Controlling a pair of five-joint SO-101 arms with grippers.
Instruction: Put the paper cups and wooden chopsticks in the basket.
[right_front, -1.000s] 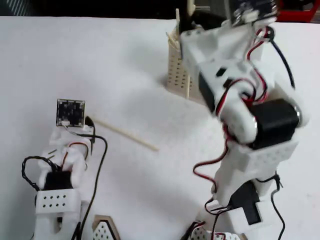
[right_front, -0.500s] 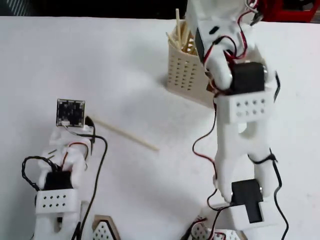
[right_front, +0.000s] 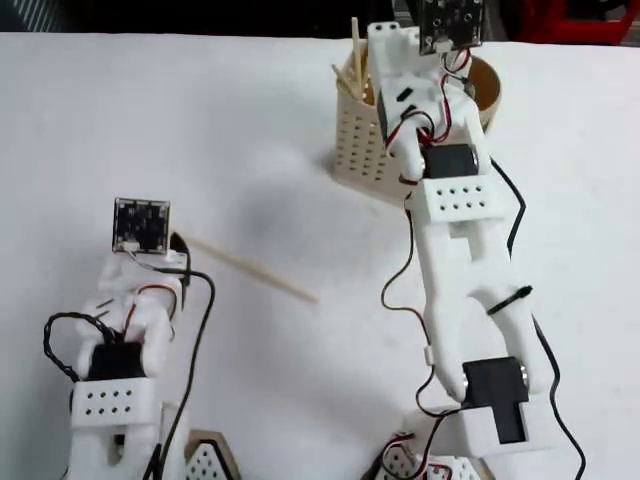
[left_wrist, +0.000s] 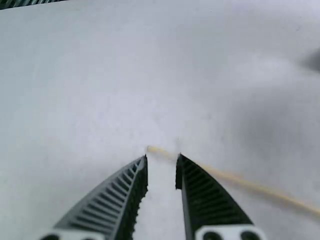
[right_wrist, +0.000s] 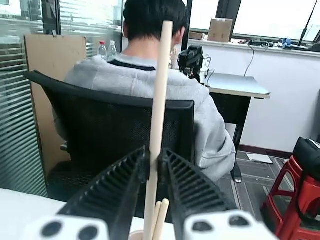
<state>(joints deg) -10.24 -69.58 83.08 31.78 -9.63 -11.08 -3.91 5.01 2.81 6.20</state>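
Right gripper (right_wrist: 156, 155) — jaws clamping an upright wooden chopstick (right_wrist: 160, 90). The stick is rising well above the ribbed fingertips (right_wrist: 141, 159) and running down between them.

Right arm (right_front: 460, 270) — reaching from the near right edge to the far side of the table (right_front: 200, 120), with its wrist sitting over the basket (right_front: 360, 150).

Basket: white and perforated, standing at the far side, right of centre. Several standing chopsticks (right_front: 355, 50) are poking out of its top, leaning at slightly different angles.

Paper cup (right_front: 487, 90): its brown rim is showing behind the right arm. Whether it is standing inside the basket or beside it cannot be told.

Left gripper (left_wrist: 161, 165): jaws standing narrowly apart and holding nothing, tips lowered to the table surface.

Loose chopstick (left_wrist: 240, 182): lying flat on the table. One end is resting just past the left gripper's tips and crossing the gap between them, and the shaft is passing beneath one finger. From the high view it is running from that gripper rightward and nearer, toward the middle of the table, well apart from the basket.

Left arm (right_front: 115, 380): sitting at the near left.
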